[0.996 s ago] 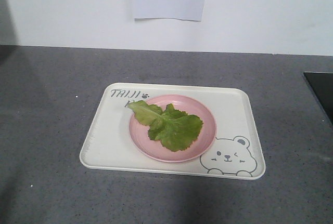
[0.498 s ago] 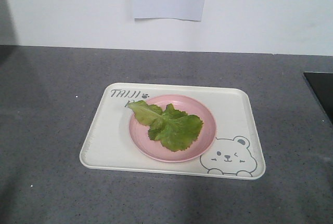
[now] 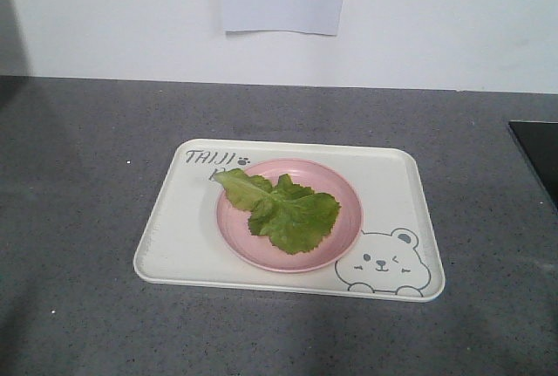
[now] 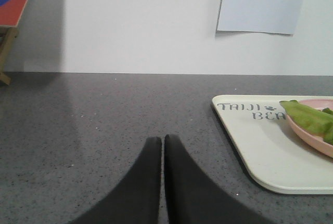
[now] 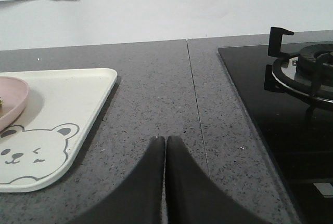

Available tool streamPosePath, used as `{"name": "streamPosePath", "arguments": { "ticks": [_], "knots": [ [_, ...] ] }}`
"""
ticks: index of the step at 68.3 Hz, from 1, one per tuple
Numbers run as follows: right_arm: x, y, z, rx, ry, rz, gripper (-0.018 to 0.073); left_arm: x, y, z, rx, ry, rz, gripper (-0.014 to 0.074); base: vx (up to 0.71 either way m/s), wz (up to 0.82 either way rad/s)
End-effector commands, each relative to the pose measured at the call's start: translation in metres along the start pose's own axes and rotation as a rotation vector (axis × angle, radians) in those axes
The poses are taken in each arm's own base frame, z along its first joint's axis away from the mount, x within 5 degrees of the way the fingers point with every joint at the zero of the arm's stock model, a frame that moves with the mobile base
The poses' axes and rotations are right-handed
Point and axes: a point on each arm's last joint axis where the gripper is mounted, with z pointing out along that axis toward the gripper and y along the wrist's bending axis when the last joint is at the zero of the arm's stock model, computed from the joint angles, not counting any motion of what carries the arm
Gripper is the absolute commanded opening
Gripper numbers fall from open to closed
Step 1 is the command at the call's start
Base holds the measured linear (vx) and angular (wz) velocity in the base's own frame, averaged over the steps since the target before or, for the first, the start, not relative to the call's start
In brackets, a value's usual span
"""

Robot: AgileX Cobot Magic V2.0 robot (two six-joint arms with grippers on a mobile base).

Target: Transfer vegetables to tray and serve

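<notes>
- Front view: the frilly bright green lettuce leaf (image 3: 283,211) lies on a round pink plate (image 3: 336,241), which stands on the cream-white rectangular bear-print tray (image 3: 179,232) near the middle of the speckled grey bench (image 3: 78,167). Its long axis runs diagonally, the narrow rib end toward the tray's far left corner and the broad frill toward the near right. The transfer appears done; serving remains. No arm is visible.
- Left wrist view: the left gripper (image 4: 163,142) hovers over bare bench left of the tray (image 4: 260,151), fingers pressed together, holding nothing.
- Right wrist view: the right gripper (image 5: 165,142) hovers between the tray (image 5: 78,99) and a black gas hob (image 5: 270,109), fingers likewise closed and empty.
</notes>
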Motion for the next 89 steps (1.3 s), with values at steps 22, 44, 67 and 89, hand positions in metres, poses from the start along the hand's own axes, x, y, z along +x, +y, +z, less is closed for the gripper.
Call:
{"name": "streamPosePath", "arguments": {
  "ticks": [22,44,67,89],
  "knots": [
    [-0.0131,0.0009,-0.0011,-0.011,-0.192,-0.021,-0.0007,0.0019,0.0005,-0.0001,0.001,-0.059,-0.017,-0.0006,0.00,0.00],
    [-0.0131,0.0009,-0.0011,-0.006,-0.192,-0.080,-0.0007,0.0019,0.0005,-0.0001,0.001,-0.059,-0.017,-0.0006,0.00,0.00],
    [-0.0140,0.0010,-0.0012,-0.006,-0.197,-0.080,-0.0007,0.0019,0.0005,-0.0001,0.001,-0.059,-0.017,-0.0006,0.00,0.00],
    [-0.0140,0.0010,-0.0012,-0.006,-0.197,-0.080,-0.0007,0.0019,0.0005,-0.0001,0.001,-0.059,-0.017,-0.0006,0.00,0.00]
  ]
}}
